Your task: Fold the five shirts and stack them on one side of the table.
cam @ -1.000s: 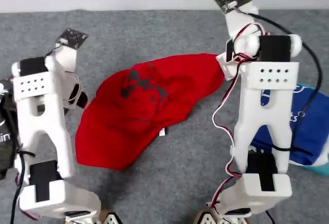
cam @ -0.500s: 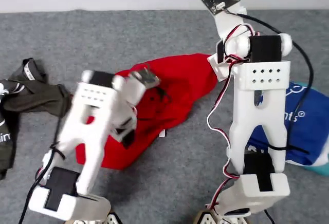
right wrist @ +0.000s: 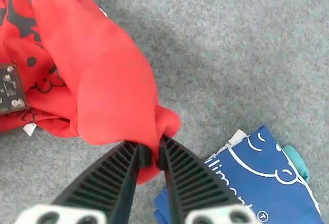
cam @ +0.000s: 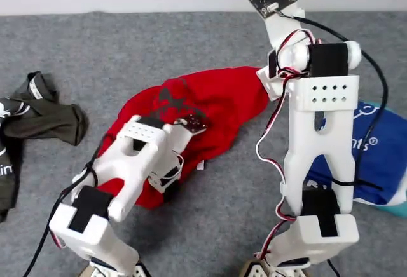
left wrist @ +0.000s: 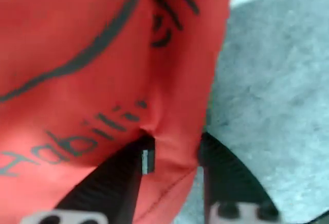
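In the middle of the grey table (cam: 127, 48) you have the red shirt (cam: 210, 105) lying crumpled, its dark print facing up; it is spread between your two arms. At its far right end your right gripper (right wrist: 152, 153) is clenched on a bunched corner of the red cloth (right wrist: 103, 80), the two dark jaws nearly together with a fold pinched between them; in the high view that gripper (cam: 270, 81) sits at the tip of the shirt. Toward the near left edge of the shirt your left gripper (left wrist: 175, 149) is down on the fabric (left wrist: 92, 54); its jaws stand apart with the hem lying between them, not pressed closed. From above you see that gripper (cam: 166, 178) at the shirt's lower edge, just beside the small white label (cam: 201, 163). At the right side of the table a blue shirt (cam: 381, 156) with white print lies folded, partly behind the right arm; the right wrist view shows it (right wrist: 257, 183) near the gripper. At the left edge a dark shirt (cam: 38, 115) lies rumpled, well apart from the red one.
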Robot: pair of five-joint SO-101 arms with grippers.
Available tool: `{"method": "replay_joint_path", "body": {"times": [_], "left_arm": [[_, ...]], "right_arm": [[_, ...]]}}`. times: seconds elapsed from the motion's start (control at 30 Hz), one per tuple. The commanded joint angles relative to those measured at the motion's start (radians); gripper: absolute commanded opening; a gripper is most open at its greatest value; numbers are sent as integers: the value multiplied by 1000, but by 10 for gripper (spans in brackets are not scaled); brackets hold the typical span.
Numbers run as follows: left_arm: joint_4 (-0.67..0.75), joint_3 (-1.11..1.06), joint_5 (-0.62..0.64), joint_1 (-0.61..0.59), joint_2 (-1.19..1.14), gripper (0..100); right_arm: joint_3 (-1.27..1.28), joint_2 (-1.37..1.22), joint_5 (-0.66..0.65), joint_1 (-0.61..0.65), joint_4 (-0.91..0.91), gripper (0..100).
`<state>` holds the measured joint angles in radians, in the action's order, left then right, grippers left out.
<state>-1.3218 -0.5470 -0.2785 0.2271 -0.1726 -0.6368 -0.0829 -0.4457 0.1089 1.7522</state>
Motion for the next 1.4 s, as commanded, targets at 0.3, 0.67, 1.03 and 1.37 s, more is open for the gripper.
{"method": "replay_joint_path", "body": {"times": [0.3, 0.67, 1.03, 1.37], "left_arm": [[-236, 90, -23, -75, 356, 5], [-397, 74, -114, -80, 801, 5], [-9, -38, -138, -365, 456, 72], [-189, 277, -133, -391, 133, 173]], "right_arm": [[-26, 44, -8, -99, 30, 10], [-26, 147, -40, -18, 5, 10], [-25, -139, -35, 96, -140, 10], [-26, -223, -38, 88, -163, 10]]}}
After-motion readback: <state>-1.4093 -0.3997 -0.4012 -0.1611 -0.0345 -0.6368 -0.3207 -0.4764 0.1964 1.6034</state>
